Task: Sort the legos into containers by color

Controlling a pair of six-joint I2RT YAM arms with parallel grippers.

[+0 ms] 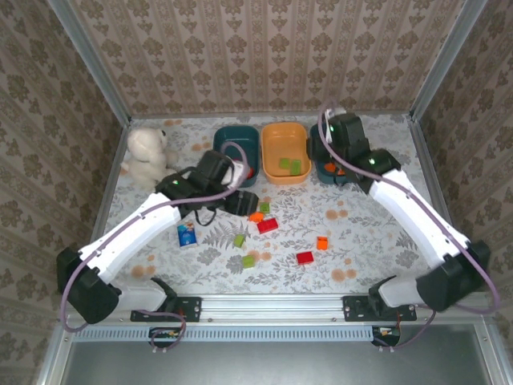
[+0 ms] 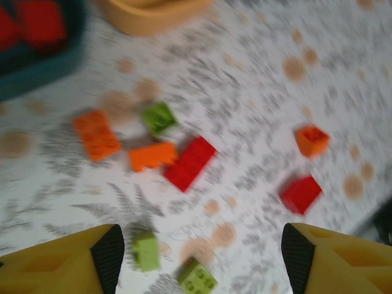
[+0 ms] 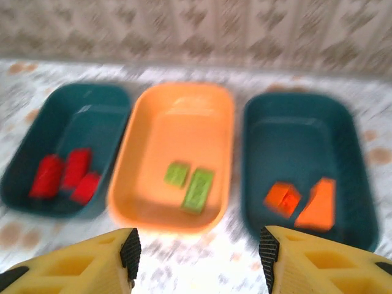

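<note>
Red, orange and green legos (image 2: pixel 190 163) lie loose on the counter (image 2: pixel 257 92) just ahead of the left end effector (image 2: pixel 201 260), whose fingers stand wide and empty. Ahead of the right end effector (image 3: pixel 199 260), also spread and empty, three containers (image 3: pixel 177 135) hold red, green and orange ones separately.
</note>
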